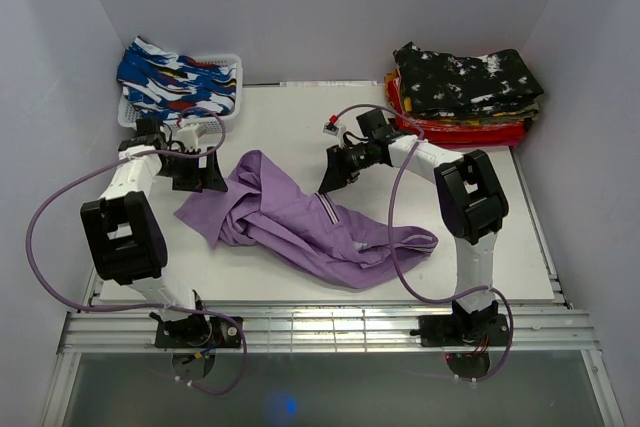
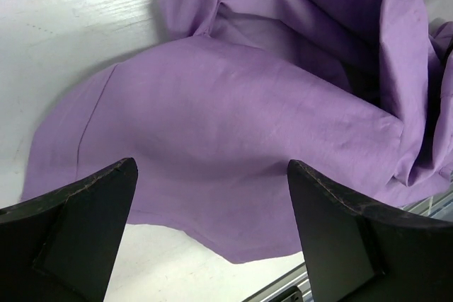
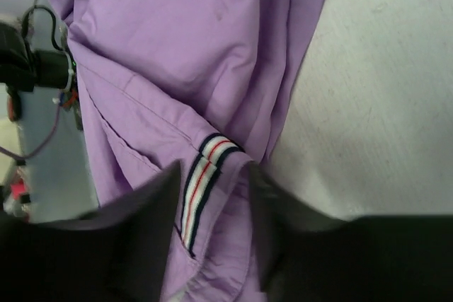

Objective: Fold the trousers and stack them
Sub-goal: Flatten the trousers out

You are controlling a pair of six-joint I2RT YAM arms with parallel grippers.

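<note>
Crumpled purple trousers (image 1: pixel 300 222); left gripper (image 2: pixel 212 203) being held over one edge, right gripper (image 3: pixel 212 199) astride the striped trim (image 3: pixel 200 185), both jaws apart, presumably for spreading

Matt purple cloth trousers (image 1: pixel 300 222) lie on a smooth white table (image 1: pixel 480 227).

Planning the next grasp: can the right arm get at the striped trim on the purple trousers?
Probably yes: the right gripper is closing on the striped trim, nothing covering it.
</note>
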